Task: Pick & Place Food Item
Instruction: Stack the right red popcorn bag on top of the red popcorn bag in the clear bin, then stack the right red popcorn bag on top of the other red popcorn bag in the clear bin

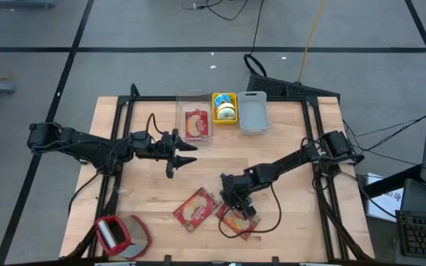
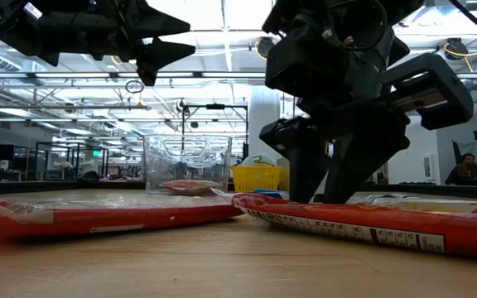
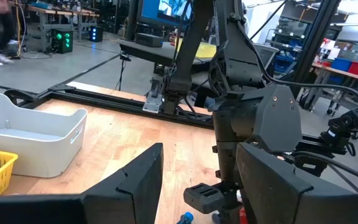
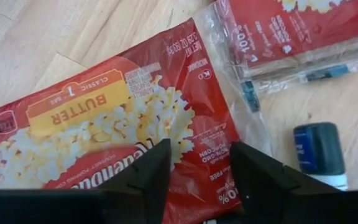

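The right gripper (image 1: 242, 212) is at lower centre of the high view, down on a popcorn bag (image 1: 238, 222); its fingers (image 4: 143, 177) straddle the bag's wrapper with a gap between them, and a closed grip cannot be confirmed. A second bag (image 1: 195, 208) lies just left. The left gripper (image 1: 188, 152) hovers left of centre, jaws apart, empty. A third bag lies in the clear bin (image 1: 194, 98) at top centre.
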Robot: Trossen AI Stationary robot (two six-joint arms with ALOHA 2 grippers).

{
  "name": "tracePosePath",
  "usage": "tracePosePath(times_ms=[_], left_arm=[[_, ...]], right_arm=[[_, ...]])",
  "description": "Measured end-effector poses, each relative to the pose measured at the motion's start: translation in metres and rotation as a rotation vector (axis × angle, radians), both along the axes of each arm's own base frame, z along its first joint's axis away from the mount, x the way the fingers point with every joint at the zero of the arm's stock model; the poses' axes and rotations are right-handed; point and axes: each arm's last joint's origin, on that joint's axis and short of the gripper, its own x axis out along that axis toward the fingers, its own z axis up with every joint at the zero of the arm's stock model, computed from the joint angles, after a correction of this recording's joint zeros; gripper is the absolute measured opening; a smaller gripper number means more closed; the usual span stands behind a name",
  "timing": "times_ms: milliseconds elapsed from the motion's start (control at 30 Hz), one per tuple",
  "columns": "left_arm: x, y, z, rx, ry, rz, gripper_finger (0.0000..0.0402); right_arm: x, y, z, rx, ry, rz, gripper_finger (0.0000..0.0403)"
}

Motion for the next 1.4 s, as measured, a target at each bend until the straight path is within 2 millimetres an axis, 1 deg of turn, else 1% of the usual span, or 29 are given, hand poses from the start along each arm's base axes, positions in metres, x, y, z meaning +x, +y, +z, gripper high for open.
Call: tracePosePath(times_ms=[133,300,367,433,500,600,667,733,867,967,1067,1200,1400], left_arm=[[0.0,0.0,0.0,-0.001,0.0,0.0,0.0207],[0.0,0.0,0.0,0.0,0.0,0.0,0.0207],[0.0,0.0,0.0,0.0,0.0,0.0,0.0207],[0.0,0.0,0.0,0.0,0.0,0.0,0.0207],[0.0,0.0,0.0,0.0,0.0,0.0,0.0207],[0.0,0.0,0.0,0.0,0.0,0.0,0.0207],[0.0,0.0,0.0,0.0,0.0,0.0,0.0207],[0.0,0.0,-0.001,0.0,0.008,0.0,0.0207],[0.0,0.0,-0.001,-0.007,0.014,0.0,0.0207],[0.0,0.0,-0.001,-0.009,0.015,-0.002,0.0207],[0.0,-0.001,-0.001,-0.009,0.015,-0.005,0.0207],[0.0,-0.001,-0.001,-0.009,0.015,-0.006,0.0207],[0.0,-0.001,-0.002,-0.004,0.015,-0.006,0.0207]], right_arm=[[0.0,-0.001,0.0,-0.002,0.002,0.002,0.0118],[0.0,-0.001,0.003,-0.007,-0.012,0.011,0.0059],[-0.001,-0.002,0.007,-0.009,-0.024,0.012,0.0041],[-0.001,-0.002,0.011,-0.008,-0.036,0.006,0.0031],[-0.003,-0.002,0.017,-0.011,-0.057,0.013,0.0031],[-0.003,-0.001,0.029,-0.004,-0.116,0.024,0.0047],[-0.003,-0.001,0.035,0.004,-0.138,0.026,0.0068],[-0.002,-0.001,0.037,0.009,-0.157,0.025,0.0095],[-0.001,-0.008,0.035,-0.005,-0.137,-0.024,0.0157],[0.0,-0.018,0.028,-0.003,-0.113,-0.07,0.0201],[-0.005,-0.027,0.019,-0.009,-0.077,-0.095,0.0233],[-0.008,-0.035,0.013,-0.005,-0.053,-0.129,0.0252],[-0.015,-0.036,0.005,0.013,-0.01,-0.172,0.0248]])
